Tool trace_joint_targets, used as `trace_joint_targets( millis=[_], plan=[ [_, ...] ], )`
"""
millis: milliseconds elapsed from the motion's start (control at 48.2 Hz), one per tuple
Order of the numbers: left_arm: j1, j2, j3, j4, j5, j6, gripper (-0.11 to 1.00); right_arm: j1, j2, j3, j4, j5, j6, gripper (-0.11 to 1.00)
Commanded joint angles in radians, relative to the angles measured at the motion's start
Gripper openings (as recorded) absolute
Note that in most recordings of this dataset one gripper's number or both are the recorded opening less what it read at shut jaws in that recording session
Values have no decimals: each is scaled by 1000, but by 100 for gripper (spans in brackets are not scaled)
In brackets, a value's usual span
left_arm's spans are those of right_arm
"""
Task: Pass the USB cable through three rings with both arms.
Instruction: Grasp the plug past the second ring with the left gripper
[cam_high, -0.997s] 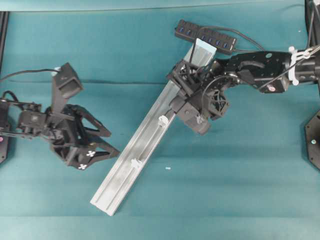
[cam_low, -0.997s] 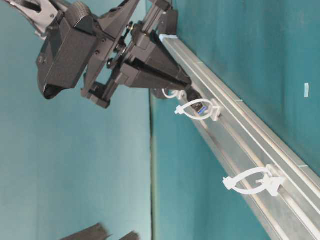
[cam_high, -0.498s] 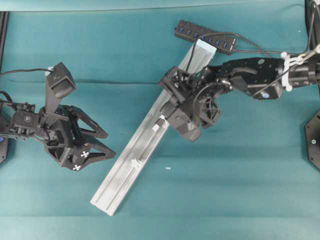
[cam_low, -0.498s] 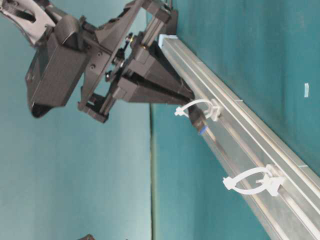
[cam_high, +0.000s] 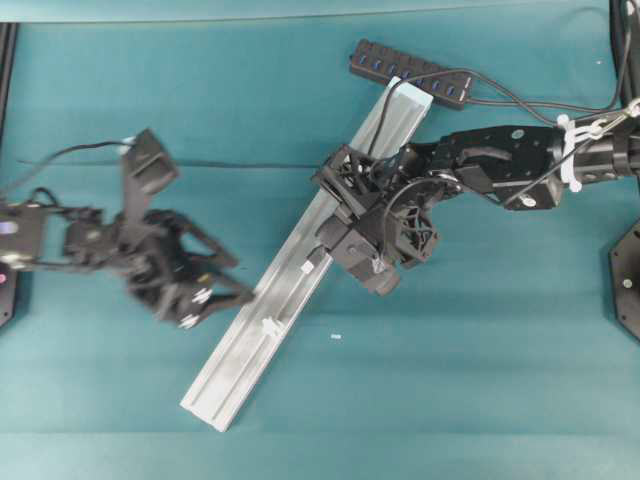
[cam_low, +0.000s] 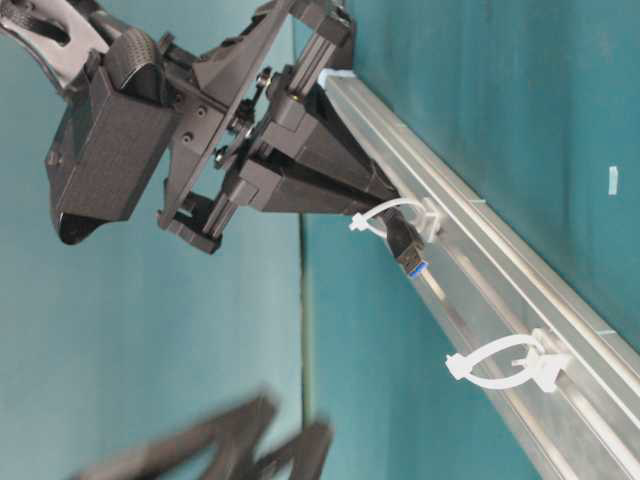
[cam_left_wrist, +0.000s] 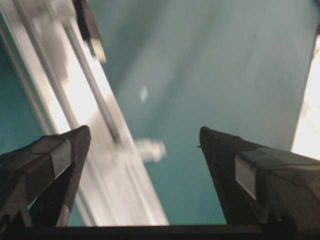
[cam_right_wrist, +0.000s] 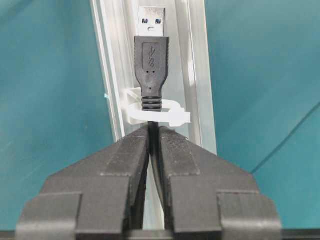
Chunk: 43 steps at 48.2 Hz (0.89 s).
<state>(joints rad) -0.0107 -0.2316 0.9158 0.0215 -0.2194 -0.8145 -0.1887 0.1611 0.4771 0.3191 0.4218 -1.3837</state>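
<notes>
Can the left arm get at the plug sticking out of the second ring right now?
Probably yes. The left gripper is open beside the rail, and the plug pokes free past the ring, with nothing between them.

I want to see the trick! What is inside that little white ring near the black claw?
The USB cable sits inside the ring: its plug pokes out beyond it, above the silver rail. The right gripper pinches the cord behind. The ring's underside is hidden.

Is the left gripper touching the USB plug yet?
Apart. In the left wrist view the left gripper has its jaws wide open with the USB plug well beyond them; the overhead view also shows clear table between them.
</notes>
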Motion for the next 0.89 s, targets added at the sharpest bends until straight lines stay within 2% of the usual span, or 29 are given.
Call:
trace_joint_targets(
  millis=[0, 83, 478, 872],
  plan=[
    [34, 60, -28, 5, -114, 11, 95, 9, 2, -12, 5, -3, 15, 10],
    [55, 121, -57, 5, -167, 25, 95, 11, 3, -15, 5, -3, 15, 10],
    [60, 347, -184, 5, -207, 25, 95, 9, 3, -17, 5, -3, 14, 10],
    [64, 379, -207, 5, -202, 25, 92, 11, 3, -17, 5, -5, 28, 10]
  ],
)
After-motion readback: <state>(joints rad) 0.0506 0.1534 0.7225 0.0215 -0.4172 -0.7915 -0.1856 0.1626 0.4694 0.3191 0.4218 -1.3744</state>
